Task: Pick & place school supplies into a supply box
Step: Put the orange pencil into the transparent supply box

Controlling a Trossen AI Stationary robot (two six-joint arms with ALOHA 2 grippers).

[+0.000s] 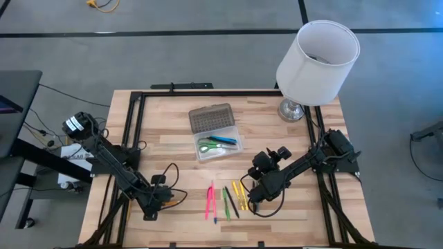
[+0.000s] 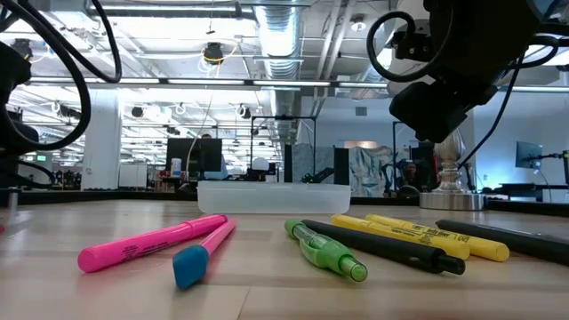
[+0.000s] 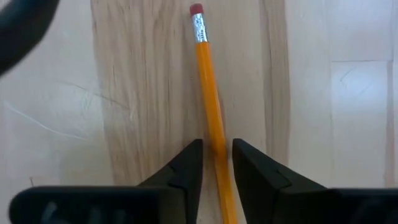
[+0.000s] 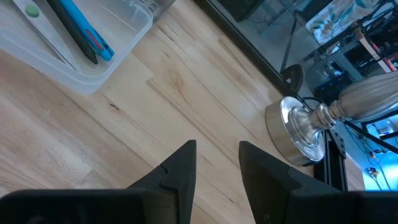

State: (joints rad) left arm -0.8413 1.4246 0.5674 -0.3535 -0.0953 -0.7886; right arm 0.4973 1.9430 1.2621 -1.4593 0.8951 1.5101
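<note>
An orange pencil (image 3: 208, 81) with a red eraser lies flat on the wood at the near left (image 1: 174, 201). My left gripper (image 3: 217, 155) points down over it. One finger stands on each side of the shaft, close beside it without touching. Pink (image 1: 210, 202), green (image 1: 225, 204), black (image 1: 232, 202) and yellow (image 1: 240, 194) pens lie at the near middle. My right gripper (image 1: 250, 202) hovers part open over bare wood behind the yellow ones, holding nothing (image 4: 217, 152). The clear supply box (image 1: 235, 135) stands open behind them, with green-handled scissors (image 1: 208, 146) and a blue pen (image 4: 87, 34) inside.
The box's ribbed grey lid (image 1: 211, 117) lies folded back toward the far edge. A white lamp (image 1: 318, 55) stands at the far right on a metal base (image 4: 305, 134). A black frame rail (image 1: 131, 117) runs along the table's edges. Bare wood lies between the pencil and the pens.
</note>
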